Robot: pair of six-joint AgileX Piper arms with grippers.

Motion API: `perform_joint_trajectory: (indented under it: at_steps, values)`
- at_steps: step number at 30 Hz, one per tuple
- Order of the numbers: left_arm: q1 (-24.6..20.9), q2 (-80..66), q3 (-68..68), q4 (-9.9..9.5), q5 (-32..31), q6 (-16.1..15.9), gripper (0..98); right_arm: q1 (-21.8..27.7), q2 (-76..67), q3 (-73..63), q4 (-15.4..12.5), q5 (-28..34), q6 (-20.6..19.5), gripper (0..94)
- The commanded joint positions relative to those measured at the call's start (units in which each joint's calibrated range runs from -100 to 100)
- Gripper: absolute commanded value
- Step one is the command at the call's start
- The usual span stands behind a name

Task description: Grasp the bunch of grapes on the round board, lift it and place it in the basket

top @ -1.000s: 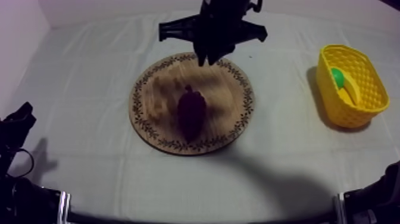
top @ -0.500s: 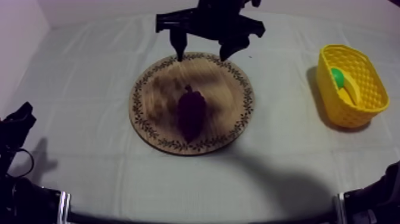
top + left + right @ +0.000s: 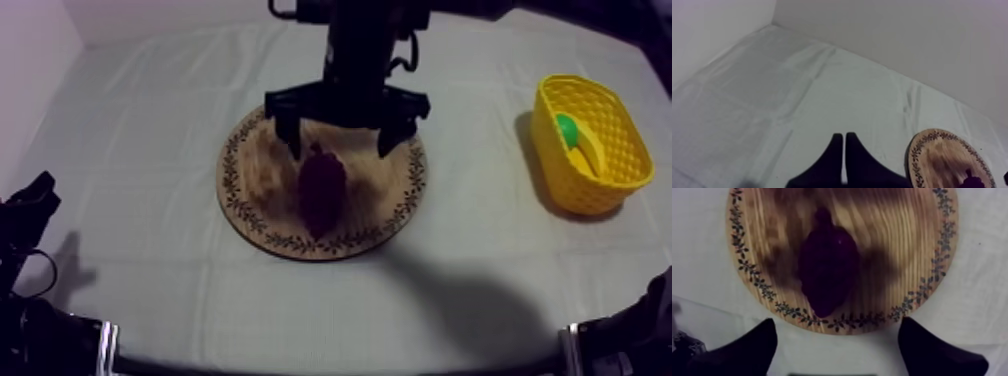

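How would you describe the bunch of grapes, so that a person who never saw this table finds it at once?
In the middle of the table lies a round wooden board. On it, under the right gripper, its fingers open, lies the bunch of grapes. It is the only thing on the board: dark purple and pointed, unlike the green fruit and yellow fruit in the yellow basket.

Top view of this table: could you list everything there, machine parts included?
wooden board: one, brown, patterned rim, table's middle.
bunch of grapes: one, dark purple, on the board.
yellow basket: one, yellow, table's right side.
toy fruit: two, green and yellow, inside the basket.
cloth: one, grey-white, covering the table.
right claw: one, black, open, over the board by the grapes.
left claw: one, black, shut, near the table's left edge.
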Motion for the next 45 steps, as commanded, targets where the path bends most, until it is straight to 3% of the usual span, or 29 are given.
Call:
perform_joint_trajectory:
  at_steps: [1,23,27,36,45]
  values:
    - [0.0,0.0,0.0,0.01,0.0,0.0,0.0,-0.1,2.5,-0.4,0.0,-0.3,-0.2,70.7]
    - [0.0,0.0,0.0,0.01,0.0,0.0,0.0,-0.1,21.7,-13.1,-0.1,-0.7,-1.6,69.9]
    - [0.0,0.0,0.0,0.01,0.0,0.0,0.0,0.3,22.8,-13.8,-0.1,-1.1,-1.3,65.0]
    - [0.0,0.0,0.0,0.01,0.0,0.0,0.0,0.6,22.7,-13.2,-0.9,-2.3,-0.6,42.6]
    - [0.0,0.0,0.0,0.01,0.0,0.0,0.0,0.9,18.2,-10.5,-1.1,-3.2,-0.3,36.8]
